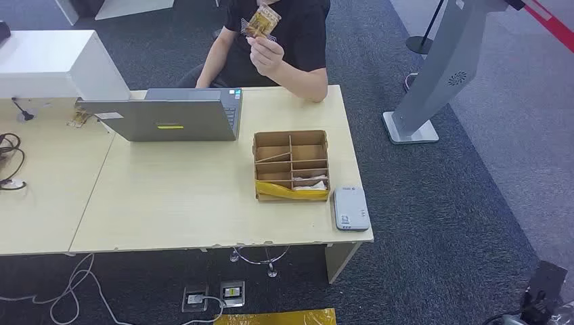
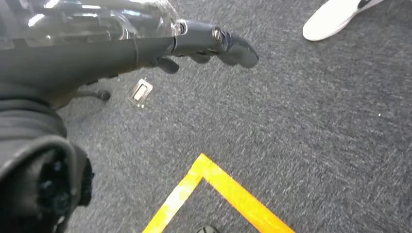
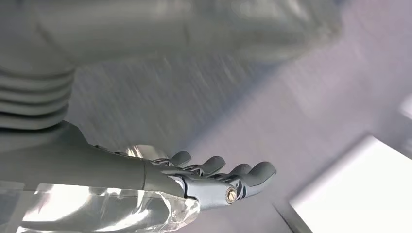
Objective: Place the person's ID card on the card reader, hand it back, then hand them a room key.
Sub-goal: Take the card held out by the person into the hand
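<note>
Left hand (image 2: 204, 46) seen in its wrist view, arm hanging, fingers (image 2: 238, 51) loosely curled, nothing held; right hand (image 3: 214, 182) seen in its wrist view, fingers (image 3: 257, 172) extended and slightly apart, nothing held; picture blurred.

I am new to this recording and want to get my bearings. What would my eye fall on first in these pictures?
First, the person seated at the far side of the table, holding up a card in one hand. Next, the divided cardboard box near the table's right end, with the grey card reader at the front right corner beside it. A laptop stands left of the box.
</note>
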